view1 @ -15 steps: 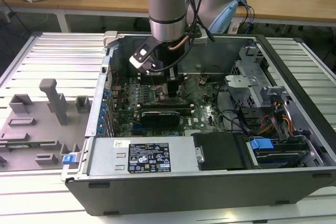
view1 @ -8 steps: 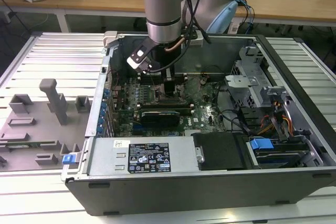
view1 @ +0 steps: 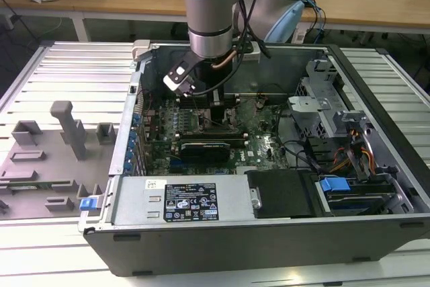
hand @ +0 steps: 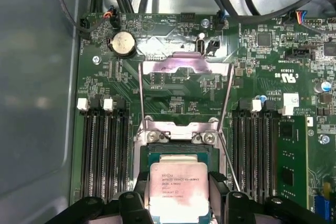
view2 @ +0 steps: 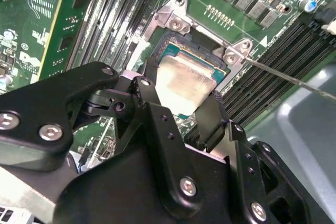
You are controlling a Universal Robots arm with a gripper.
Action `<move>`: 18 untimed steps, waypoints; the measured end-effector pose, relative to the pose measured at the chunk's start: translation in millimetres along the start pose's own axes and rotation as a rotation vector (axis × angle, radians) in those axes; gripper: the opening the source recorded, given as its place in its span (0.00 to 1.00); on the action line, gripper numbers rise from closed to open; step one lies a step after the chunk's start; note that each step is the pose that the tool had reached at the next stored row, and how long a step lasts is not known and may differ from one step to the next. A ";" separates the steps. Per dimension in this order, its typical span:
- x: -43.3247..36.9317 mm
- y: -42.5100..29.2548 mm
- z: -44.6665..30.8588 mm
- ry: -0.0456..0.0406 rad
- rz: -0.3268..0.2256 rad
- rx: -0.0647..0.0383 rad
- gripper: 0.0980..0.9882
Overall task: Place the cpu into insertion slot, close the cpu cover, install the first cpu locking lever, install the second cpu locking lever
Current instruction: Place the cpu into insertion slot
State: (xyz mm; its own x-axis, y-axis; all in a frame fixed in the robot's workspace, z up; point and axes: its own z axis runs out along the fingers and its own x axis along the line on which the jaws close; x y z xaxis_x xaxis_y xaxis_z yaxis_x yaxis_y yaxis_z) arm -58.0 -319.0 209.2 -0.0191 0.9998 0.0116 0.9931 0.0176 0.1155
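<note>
Gripper (hand: 179, 196) pinches the cpu (hand: 178, 182) by opposite edges, metal top up, just over the slot (hand: 178, 157). First wrist view adds the cover (hand: 185, 65), hinged open beyond; exterior view, the case (view1: 269, 247).

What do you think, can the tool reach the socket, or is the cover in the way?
Probably yes: the tool grips the chip right over the socket, and the cover stands swung up, clear of it.

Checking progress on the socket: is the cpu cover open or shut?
Open: the cover stands swung back from the slot, while the pincer holds the cpu over it.
</note>
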 end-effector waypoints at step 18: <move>1.8 -1.5 9.4 -0.0048 0.042 -0.003 0.49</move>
State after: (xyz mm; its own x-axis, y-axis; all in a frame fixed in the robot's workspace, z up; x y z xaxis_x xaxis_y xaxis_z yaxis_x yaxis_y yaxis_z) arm -58.4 -317.1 199.8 0.0227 0.9997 0.0116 0.9928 -0.0239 0.1178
